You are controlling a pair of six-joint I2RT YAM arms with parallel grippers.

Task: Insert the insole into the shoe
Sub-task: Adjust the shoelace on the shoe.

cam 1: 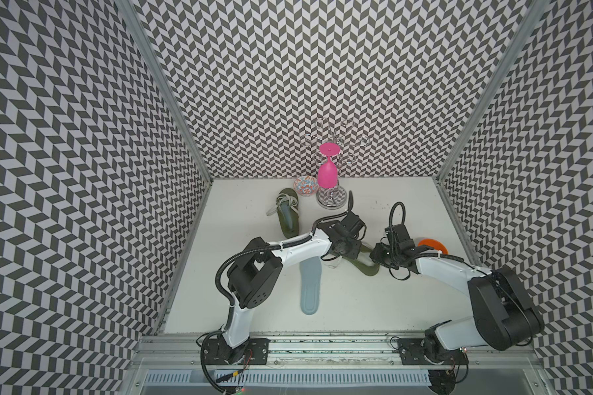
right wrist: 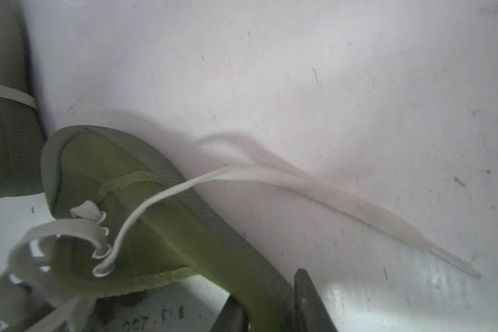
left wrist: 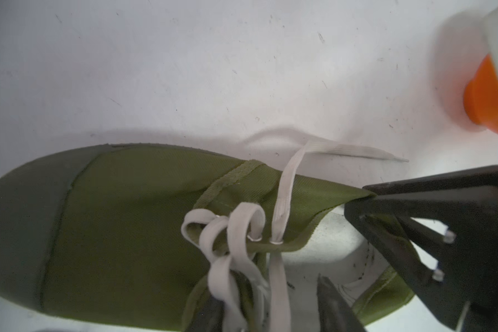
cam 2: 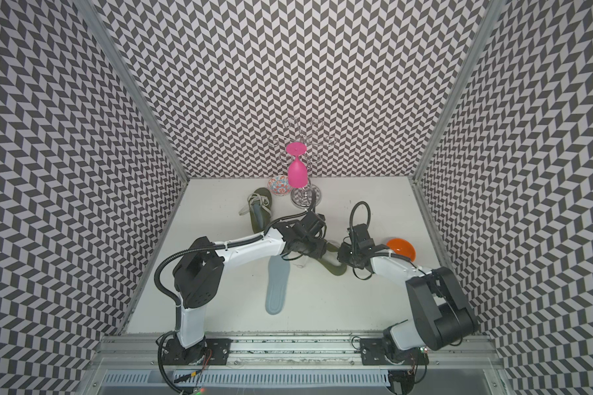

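An olive green shoe (cam 1: 368, 268) with white laces lies mid-table between my two arms, shown close in the left wrist view (left wrist: 127, 215) and the right wrist view (right wrist: 156, 230). My left gripper (left wrist: 268, 290) hangs over its lacing, open, with the tongue and laces between the fingers. My right gripper (right wrist: 265, 287) is closing on the shoe's side wall at the opening, which the left wrist view shows pulled to a point (left wrist: 357, 201). The grey-blue insole (cam 1: 310, 287) lies flat on the table nearer the front, free of both grippers, in both top views (cam 2: 277, 287).
A second olive shoe (cam 1: 288, 219) with a grey insole inside lies at the back left. Behind it are a patterned bowl (cam 1: 306, 186) and a pink glass (cam 1: 326, 172) hanging upside down on a wire rack. An orange bowl (cam 1: 432, 245) sits behind the right arm.
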